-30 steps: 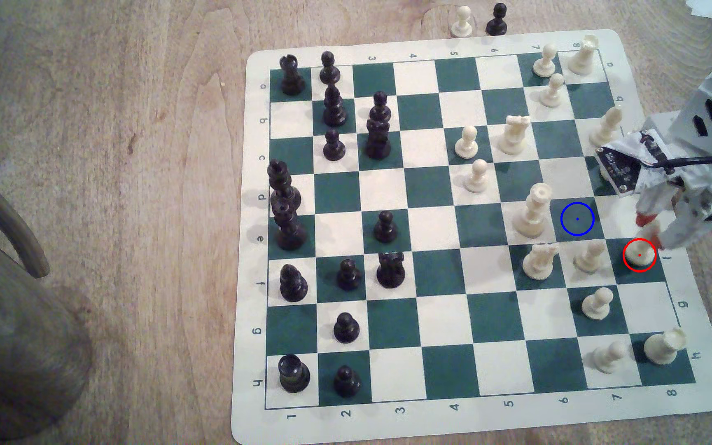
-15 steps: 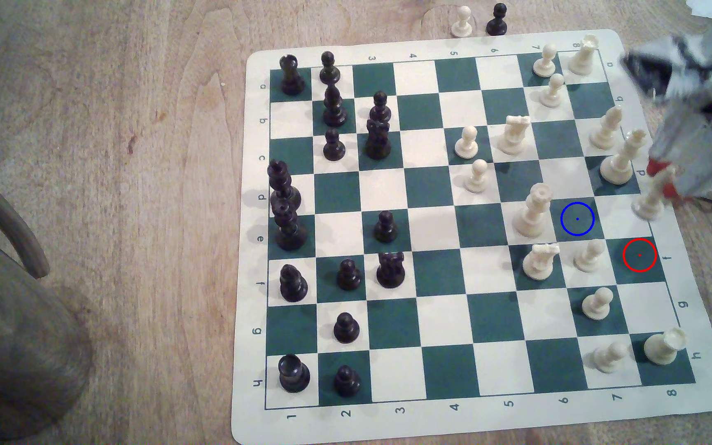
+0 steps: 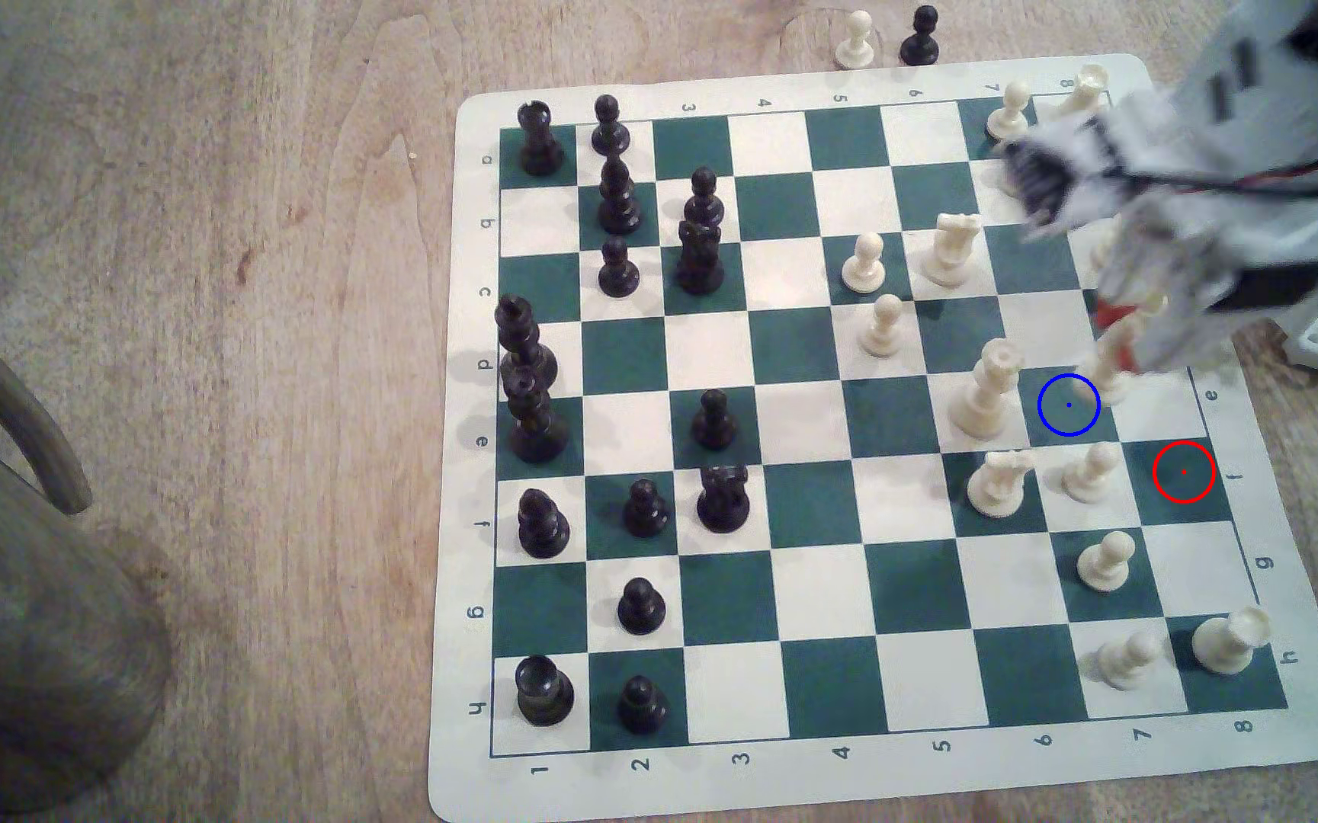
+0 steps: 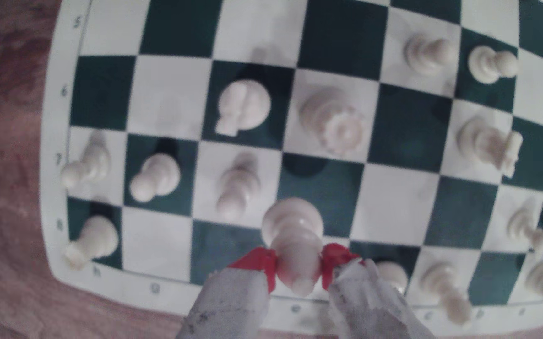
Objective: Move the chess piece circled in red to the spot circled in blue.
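Between the red pads (image 4: 333,260) the chess piece (image 4: 293,247) looks like smooth cream plastic with a soft sheen. The gripper (image 4: 297,270) fingers above them are pale, scuffed and matt. Below it the board (image 3: 719,791) lies thin, flat and matt, like a printed mat, on a grainy wooden table (image 3: 204,316).
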You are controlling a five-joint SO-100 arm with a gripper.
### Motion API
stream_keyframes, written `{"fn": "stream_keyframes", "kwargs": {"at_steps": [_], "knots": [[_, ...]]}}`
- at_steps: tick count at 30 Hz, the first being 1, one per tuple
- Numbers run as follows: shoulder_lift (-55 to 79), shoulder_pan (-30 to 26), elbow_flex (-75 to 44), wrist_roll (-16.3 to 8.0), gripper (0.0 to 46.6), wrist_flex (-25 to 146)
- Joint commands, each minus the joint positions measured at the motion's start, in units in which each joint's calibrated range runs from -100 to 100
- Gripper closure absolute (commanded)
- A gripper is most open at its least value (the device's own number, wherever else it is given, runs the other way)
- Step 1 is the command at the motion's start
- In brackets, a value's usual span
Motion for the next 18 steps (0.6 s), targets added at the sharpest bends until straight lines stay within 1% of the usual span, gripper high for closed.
{"fn": "stream_keyframes", "kwargs": {"at_steps": [1, 9, 13, 18], "knots": [[2.2, 1.7, 0.2, 0.7, 46.4, -2.2], [4.5, 1.5, 5.8, 0.7, 46.4, -7.2], [6.2, 2.8, 6.3, 0.9, 46.4, -9.0], [6.1, 2.8, 6.5, 0.9, 46.4, -9.4]]}}
